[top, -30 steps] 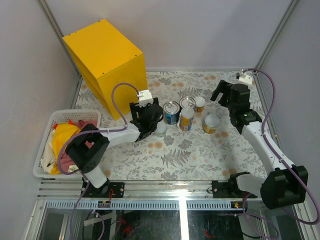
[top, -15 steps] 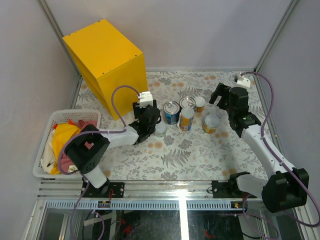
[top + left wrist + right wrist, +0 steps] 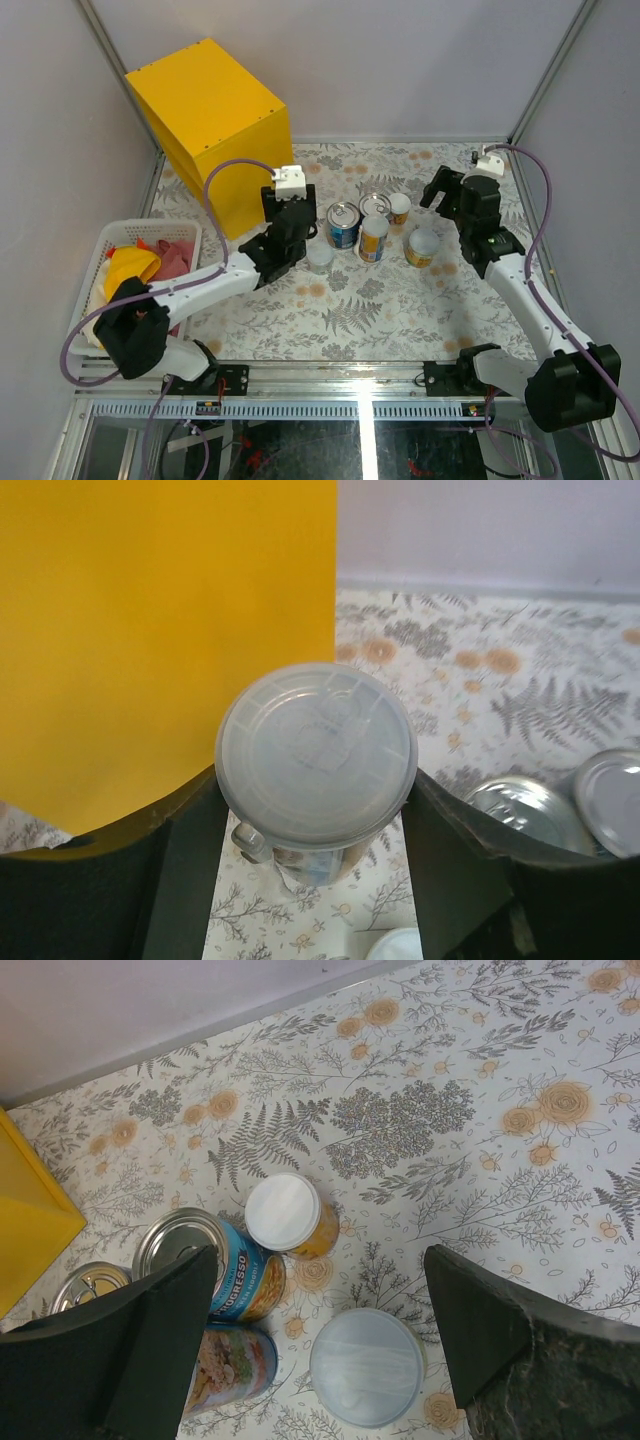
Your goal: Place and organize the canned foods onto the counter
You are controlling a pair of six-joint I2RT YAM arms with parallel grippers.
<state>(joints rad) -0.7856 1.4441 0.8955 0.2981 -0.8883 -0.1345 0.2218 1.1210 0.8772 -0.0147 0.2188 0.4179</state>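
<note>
Top external view: yellow counter (image 3: 205,100) stands tall at the back left of the table (image 3: 380,300), with no can on its top yet. Left gripper (image 3: 316,780) is clenched on a grey-lidded can (image 3: 316,745), just beside the counter's side wall; it is clear of the table. Main risk is a lift that's too low, so the can strikes the wall or top edge and gets knocked loose. Can't tell the grip depth, so a slip or tilt is possible. Right gripper (image 3: 322,1260) is released, jaws wide, above the can cluster (image 3: 375,228) and a flat pale can (image 3: 365,1365). A skewed descent could bump the blue-labelled can (image 3: 235,1280) or small white-lidded can (image 3: 285,1215)
</note>
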